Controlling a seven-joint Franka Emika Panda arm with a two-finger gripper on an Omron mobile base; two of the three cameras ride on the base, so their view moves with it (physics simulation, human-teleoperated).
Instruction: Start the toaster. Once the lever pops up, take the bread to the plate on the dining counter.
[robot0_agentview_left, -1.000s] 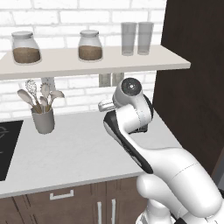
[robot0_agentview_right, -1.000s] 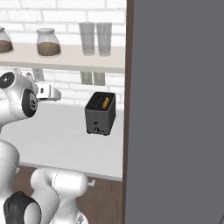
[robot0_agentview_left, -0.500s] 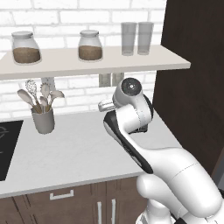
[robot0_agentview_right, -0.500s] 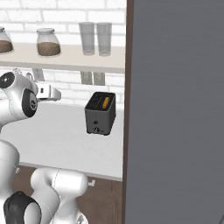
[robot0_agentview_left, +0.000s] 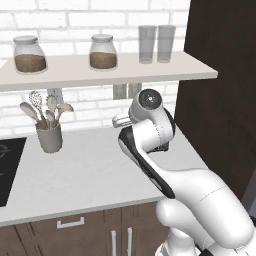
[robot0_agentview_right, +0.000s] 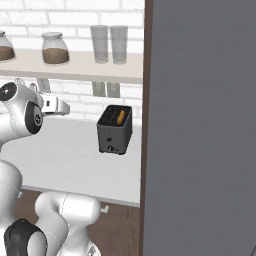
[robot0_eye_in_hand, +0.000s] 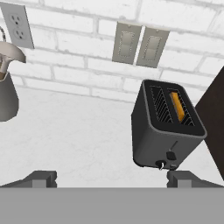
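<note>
At the far left of the hand view, a grey utensil cup (robot0_eye_in_hand: 8, 94) stands on the white table (robot0_eye_in_hand: 78, 140) beneath a wall outlet (robot0_eye_in_hand: 18, 25). Two switch plates (robot0_eye_in_hand: 139, 43) sit on the brick wall. The pincer (robot0_eye_in_hand: 113, 179) is spread wide, holding nothing, its fingertips (robot0_eye_in_hand: 41, 178) apart from the toaster (robot0_eye_in_hand: 165, 127). The toaster stands to the right on the table near a dark panel, with the bread (robot0_eye_in_hand: 177, 106) down in its right slot.
</note>
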